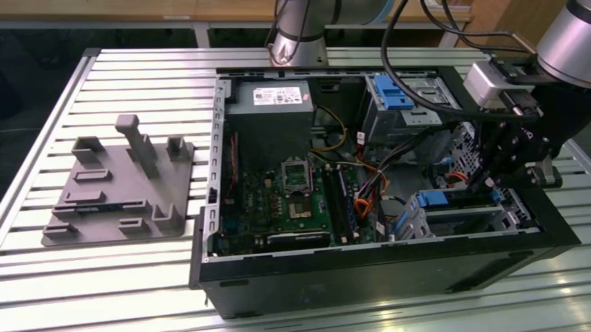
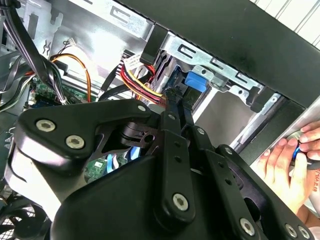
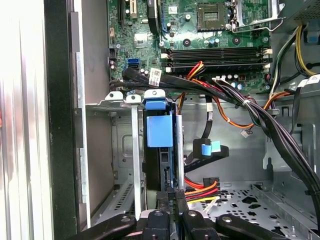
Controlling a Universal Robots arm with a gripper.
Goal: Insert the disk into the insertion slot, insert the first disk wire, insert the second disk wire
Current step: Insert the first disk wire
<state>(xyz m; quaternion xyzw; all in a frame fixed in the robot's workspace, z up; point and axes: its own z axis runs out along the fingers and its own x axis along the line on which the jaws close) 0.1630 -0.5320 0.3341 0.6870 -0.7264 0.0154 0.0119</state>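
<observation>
First wrist view: gripper (image 3: pixel 170 195) closed at the end of the seated disk (image 3: pixel 160 127).
Shows black, bolted linkage fingers drawn to a thin gap, tips just beside the disk; cannot tell whether pinching any object. Shows flat dark disk with glossy blue plastic carrier seated inside the insertion slot (image 3: pixel 122 150), a boxy cage of bare silver sheet metal. Places red, yellow and orange wires (image 3: pixel 202 189) just beside the cage, green motherboard (image 3: pixel 200 30) beyond.
</observation>
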